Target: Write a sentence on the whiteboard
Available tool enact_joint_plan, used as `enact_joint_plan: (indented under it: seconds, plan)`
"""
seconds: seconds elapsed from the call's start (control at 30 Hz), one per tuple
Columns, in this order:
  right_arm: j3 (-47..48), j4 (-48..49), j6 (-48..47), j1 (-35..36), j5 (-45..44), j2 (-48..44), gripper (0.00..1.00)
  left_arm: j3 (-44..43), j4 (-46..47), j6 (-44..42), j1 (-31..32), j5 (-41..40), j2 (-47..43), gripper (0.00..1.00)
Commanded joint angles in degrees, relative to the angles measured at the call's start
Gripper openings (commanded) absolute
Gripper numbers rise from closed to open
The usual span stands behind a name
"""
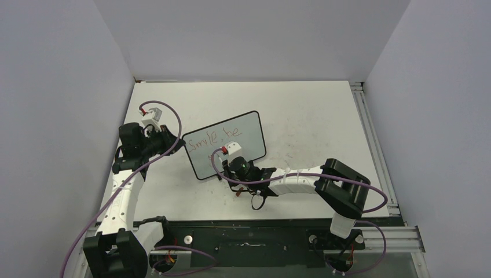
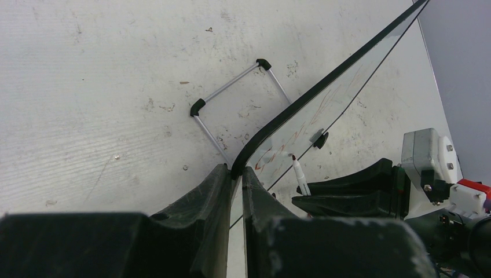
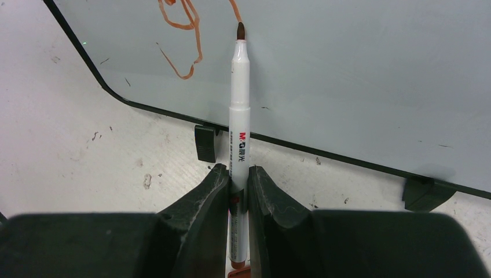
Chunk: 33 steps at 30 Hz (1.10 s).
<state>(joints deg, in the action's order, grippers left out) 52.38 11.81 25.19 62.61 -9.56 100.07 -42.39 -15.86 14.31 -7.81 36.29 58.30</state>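
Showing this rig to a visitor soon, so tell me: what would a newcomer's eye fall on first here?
Probably the red lettering reading "Smile, be" on the whiteboard in the middle of the table. Next, the right gripper shut on a white marker, with its tip at the board's surface below that writing. Then the left gripper, pinching the board's left corner.

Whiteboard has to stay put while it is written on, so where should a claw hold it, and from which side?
Pinch the whiteboard by its thin black frame at its left end, coming in edge-on from the left, as the left claw does. The rim is slim enough to pinch, and that side leaves the face free for the marker in the right claw.
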Motion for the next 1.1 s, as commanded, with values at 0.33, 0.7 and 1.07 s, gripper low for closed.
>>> enact_joint_plan:
  seconds: [0.33, 0.7, 1.07]
  plan:
    - [-0.44, 0.01, 1.61, 0.76, -0.62, -0.05, 0.05, -0.8, -1.01, -0.33, 1.05, 1.26, 0.14, 0.09]
    - [-0.66, -0.05, 2.3, 1.1, -0.89, -0.14, 0.05, -0.83, -1.02, -0.33, 1.04, 1.21, 0.05, 0.09]
    - [2.37, 0.25, 0.4, 0.44, -2.19, -0.22, 0.05, -0.85, -1.02, -0.33, 1.03, 1.15, 0.12, 0.09]
